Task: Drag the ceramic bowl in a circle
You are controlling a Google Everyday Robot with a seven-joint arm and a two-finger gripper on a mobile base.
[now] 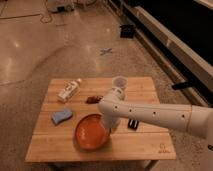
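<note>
The ceramic bowl [91, 132] is wide, shallow and orange-red, and sits on the wooden table [55, 147] near the front middle. My white arm reaches in from the right and bends down over the table. My gripper [111, 127] points down at the bowl's right rim and appears to touch it. The arm hides the rim right at the contact.
A white bottle [69, 90] lies at the back left and a blue sponge [61, 116] at the left. A small brown item [92, 99] and a translucent cup [119, 83] are behind the bowl. A small black object [132, 123] lies right of the gripper.
</note>
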